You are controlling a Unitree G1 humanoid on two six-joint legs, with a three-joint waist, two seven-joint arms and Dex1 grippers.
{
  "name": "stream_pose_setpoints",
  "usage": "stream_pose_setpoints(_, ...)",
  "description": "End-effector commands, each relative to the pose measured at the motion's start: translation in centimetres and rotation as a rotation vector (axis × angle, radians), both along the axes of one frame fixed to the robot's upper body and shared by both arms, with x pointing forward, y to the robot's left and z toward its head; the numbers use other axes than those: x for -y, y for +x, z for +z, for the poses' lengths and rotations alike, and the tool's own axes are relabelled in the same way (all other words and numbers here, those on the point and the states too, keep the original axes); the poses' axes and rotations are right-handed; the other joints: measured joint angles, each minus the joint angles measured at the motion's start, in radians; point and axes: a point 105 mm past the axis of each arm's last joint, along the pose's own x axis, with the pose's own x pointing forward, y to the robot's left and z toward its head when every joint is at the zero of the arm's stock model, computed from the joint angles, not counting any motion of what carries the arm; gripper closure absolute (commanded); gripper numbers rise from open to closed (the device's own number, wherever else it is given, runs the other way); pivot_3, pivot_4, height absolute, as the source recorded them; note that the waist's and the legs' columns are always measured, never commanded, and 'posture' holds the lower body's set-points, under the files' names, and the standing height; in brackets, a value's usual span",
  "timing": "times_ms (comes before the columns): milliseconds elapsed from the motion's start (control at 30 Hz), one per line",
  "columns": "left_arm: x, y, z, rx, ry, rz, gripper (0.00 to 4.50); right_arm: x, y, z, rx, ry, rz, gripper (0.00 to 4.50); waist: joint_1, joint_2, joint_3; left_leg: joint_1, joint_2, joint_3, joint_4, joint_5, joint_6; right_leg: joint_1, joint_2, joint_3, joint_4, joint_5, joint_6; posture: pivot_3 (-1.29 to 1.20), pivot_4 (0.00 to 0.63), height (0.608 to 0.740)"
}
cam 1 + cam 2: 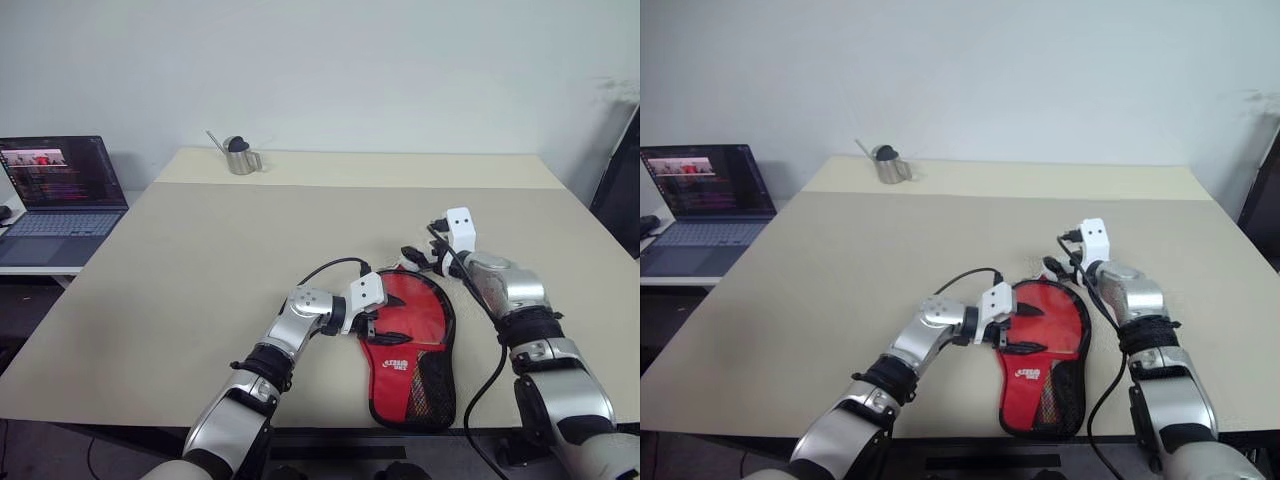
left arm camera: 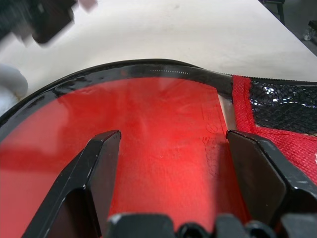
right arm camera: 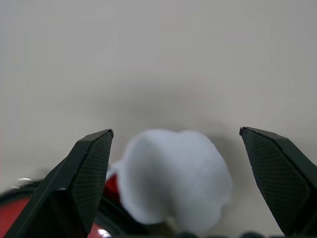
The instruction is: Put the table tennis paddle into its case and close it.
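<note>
The case (image 1: 412, 322) lies flat near the table's front edge, red side up, with its black mesh pocket (image 1: 432, 385) toward me. My left gripper (image 1: 388, 320) reaches in from the left and is part open, down against the case's round part; in the left wrist view its fingers (image 2: 101, 163) stand apart against the red fabric (image 2: 163, 114). My right gripper (image 1: 420, 258) is open at the case's far rim, with a blurred white lump (image 3: 173, 178) between its fingers, untouched. The table tennis paddle is hidden.
A small metal watering can (image 1: 240, 157) stands at the table's far left. An open laptop (image 1: 60, 195) sits on a lower side table to the left. A dark object (image 1: 620, 180) stands off the table's right edge.
</note>
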Motion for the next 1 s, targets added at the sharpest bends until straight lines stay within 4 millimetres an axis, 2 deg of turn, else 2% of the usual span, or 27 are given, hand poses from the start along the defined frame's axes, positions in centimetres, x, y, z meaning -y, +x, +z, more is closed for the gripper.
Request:
stream_pose_setpoints(33,0.1,-0.3,0.0,0.008,0.002,-0.010,0.81,0.3,0.9,0.8,0.042,-0.013,-0.011,0.00,0.000,0.001,0.000,0.000,0.000,0.000,0.000,0.000,0.000,0.000,0.000,0.000,0.000,0.000,0.000,0.00,0.150,0.740)
stream_pose_setpoints(267,-0.2,-0.2,-0.1,0.015,0.009,0.006,0.81,-0.1,1.3,0.8,0.036,0.027,-0.012,0.00,-0.001,0.001,0.000,0.001,0.000,0.000,0.000,0.000,0.000,0.000,0.000,0.000,0.001,0.000,0.000,0.00,0.150,0.740)
stream_pose_setpoints(367,0.3,-0.1,-0.4,0.026,0.026,0.003,0.77,-0.2,1.4,0.9,0.038,0.033,-0.010,0.56,-0.001,0.001,0.000,0.001,0.000,0.000,0.000,0.000,0.000,0.000,0.000,0.000,0.001,0.000,0.000,0.00,0.150,0.740)
stream_pose_setpoints(633,0.6,0.0,-3.4,-0.001,0.174,-0.015,0.77,-0.5,1.2,0.9,0.036,0.045,0.000,3.32,0.003,0.003,-0.001,0.002,-0.001,0.000,0.002,0.000,0.000,0.002,-0.001,0.000,0.001,0.000,0.002,0.00,0.150,0.740)
stream_pose_setpoints(733,0.4,-0.3,-4.5,-0.038,0.209,-0.025,0.77,-0.3,1.2,1.2,0.046,0.040,-0.004,4.07,0.004,0.004,-0.002,0.004,-0.001,0.001,0.002,0.000,0.000,0.004,-0.001,0.001,0.001,0.000,0.004,0.00,0.150,0.740)
stream_pose_setpoints(800,0.2,-0.5,-5.1,-0.062,0.225,-0.029,0.77,0.2,1.1,1.5,0.058,0.037,-0.017,4.29,0.004,0.005,-0.004,0.004,-0.001,0.001,0.002,0.001,0.001,0.004,-0.001,0.001,0.001,0.001,0.005,0.00,0.150,0.740)
stream_pose_setpoints(1000,-0.1,-1.0,-6.0,-0.112,0.228,-0.030,0.77,4.0,0.2,2.1,0.083,-0.028,-0.088,4.30,0.012,0.007,-0.007,0.004,-0.002,0.000,0.002,0.001,0.001,0.005,-0.002,0.001,0.000,0.001,0.005,0.00,0.150,0.740)
